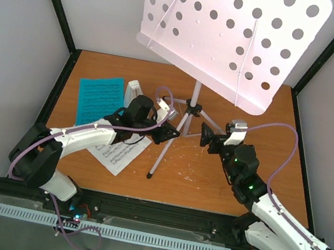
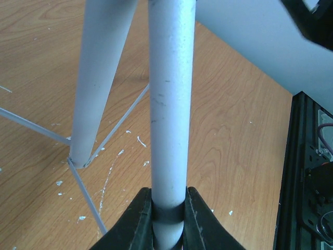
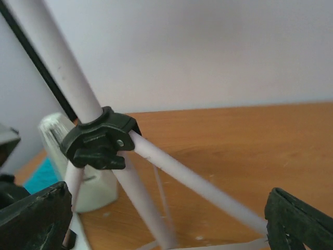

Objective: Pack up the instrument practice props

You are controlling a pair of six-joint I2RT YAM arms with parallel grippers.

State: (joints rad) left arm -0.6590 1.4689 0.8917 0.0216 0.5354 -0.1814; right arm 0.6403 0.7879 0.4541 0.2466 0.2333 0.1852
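Black fingers of the left pincer (image 2: 167,219) are clamped on the front leg (image 2: 169,104) of the music stand (image 1: 231,36), the pale tube held between them. The right pincer (image 3: 166,221) stands wide apart, one finger on either side of the stand's spread legs and apart from them, just below the black hub (image 3: 99,138). The stand is upright on the bench (image 1: 234,182). Just left of its hub stands the metronome (image 1: 133,92). Further left lies the blue page (image 1: 100,100). The white page (image 1: 120,154) lies left of the stand's front foot, partly under the left arm.
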